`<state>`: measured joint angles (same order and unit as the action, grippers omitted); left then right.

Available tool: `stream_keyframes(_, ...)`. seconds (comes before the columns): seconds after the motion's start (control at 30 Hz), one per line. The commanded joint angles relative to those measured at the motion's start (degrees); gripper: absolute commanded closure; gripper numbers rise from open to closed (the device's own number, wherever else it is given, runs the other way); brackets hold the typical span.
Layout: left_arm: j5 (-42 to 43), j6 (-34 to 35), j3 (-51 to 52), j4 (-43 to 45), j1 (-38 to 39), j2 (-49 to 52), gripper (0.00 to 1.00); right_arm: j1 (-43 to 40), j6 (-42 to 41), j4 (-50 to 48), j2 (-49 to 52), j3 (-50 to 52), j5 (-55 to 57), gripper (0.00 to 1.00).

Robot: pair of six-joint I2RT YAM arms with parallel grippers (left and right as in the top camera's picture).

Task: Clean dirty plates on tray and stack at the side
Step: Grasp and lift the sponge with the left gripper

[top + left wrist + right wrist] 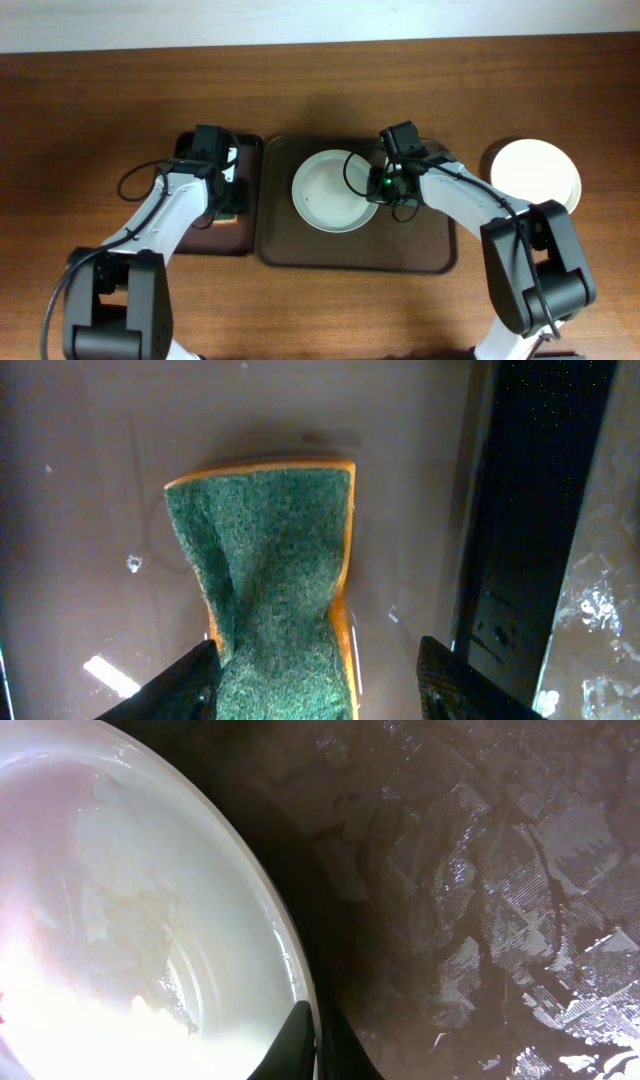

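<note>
One white plate (330,192) lies on the left half of the large dark-brown tray (420,245). My right gripper (385,185) is shut on this plate's right rim; the right wrist view shows its fingers (318,1045) pinching the rim of the plate (130,920) above the wet tray (480,920). A stack of white plates (535,175) sits on the table right of the tray. My left gripper (225,198) hangs open over the green-and-orange sponge (270,560), its fingers (320,685) on either side of the sponge's near end.
The sponge lies on the small black-rimmed tray (200,240), left of the large tray; its wet floor (80,510) and dark rim (530,510) show in the left wrist view. The right half of the large tray holds no plate.
</note>
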<state>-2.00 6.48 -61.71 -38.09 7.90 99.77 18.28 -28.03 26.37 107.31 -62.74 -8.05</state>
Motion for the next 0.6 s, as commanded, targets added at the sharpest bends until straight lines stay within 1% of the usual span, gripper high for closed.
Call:
stream_keyframes(0.0,-0.94,2.71,0.90,0.50,-0.09,0.09,0.39,-0.31,0.61,1.11,0.87,0.72,1.03,0.96)
stream_keyframes(0.1,-3.67,6.51,0.92,0.83,-0.09,0.63,0.39,-0.31,0.63,1.29,0.87,0.72,1.03,0.96)
stream_keyframes(0.2,-3.69,6.78,0.94,2.25,-0.09,0.68,0.39,-0.31,0.61,1.29,0.87,0.72,1.03,0.96)
stream_keyframes(0.3,-3.85,6.80,0.94,2.73,-0.09,0.85,0.42,-0.31,0.61,1.31,0.87,0.72,1.03,0.96)
stream_keyframes(0.43,-3.85,6.78,0.94,2.99,-0.09,2.82,0.42,-0.31,0.61,1.31,0.87,0.72,1.03,0.96)
stream_keyframes(0.47,-3.82,6.78,0.94,3.67,-0.09,3.80,0.49,-0.31,0.61,1.31,0.87,0.72,1.03,0.96)
stream_keyframes(0.5,-3.87,6.78,0.94,4.04,-0.09,4.17,0.69,-0.31,0.61,1.31,0.87,0.72,1.03,0.96)
stream_keyframes(0.53,-3.85,6.78,0.87,4.39,-0.09,4.02,0.81,-0.31,0.61,1.31,0.87,0.72,1.03,0.96)
stream_keyframes(0.57,-3.87,6.78,0.76,4.72,-0.09,3.98,0.85,-0.31,0.61,1.31,0.87,0.72,1.03,0.96)
